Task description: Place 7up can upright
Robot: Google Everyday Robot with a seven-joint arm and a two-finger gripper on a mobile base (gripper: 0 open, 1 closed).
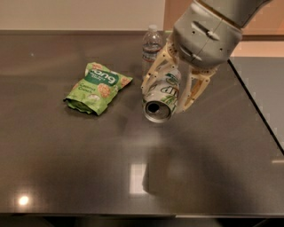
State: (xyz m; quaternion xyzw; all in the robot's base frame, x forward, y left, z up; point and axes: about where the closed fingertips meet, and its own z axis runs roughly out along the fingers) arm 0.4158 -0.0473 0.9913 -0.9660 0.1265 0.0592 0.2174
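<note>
Clamping 7up can (162,95), jaws seemingly above table (66,155)

A dark glossy table (66,168) glints at 8 o'clock; cream wall (80,13) at 11; the hand (167,99) hovers near centre.

One tool (167,94) above table (66,168); one can (160,98), bottle (152,46), bag (97,88).

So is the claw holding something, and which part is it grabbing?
Yes. The claw, above the table, holds the 7up can by its sides. The can is tilted, with its top toward the camera.
</note>
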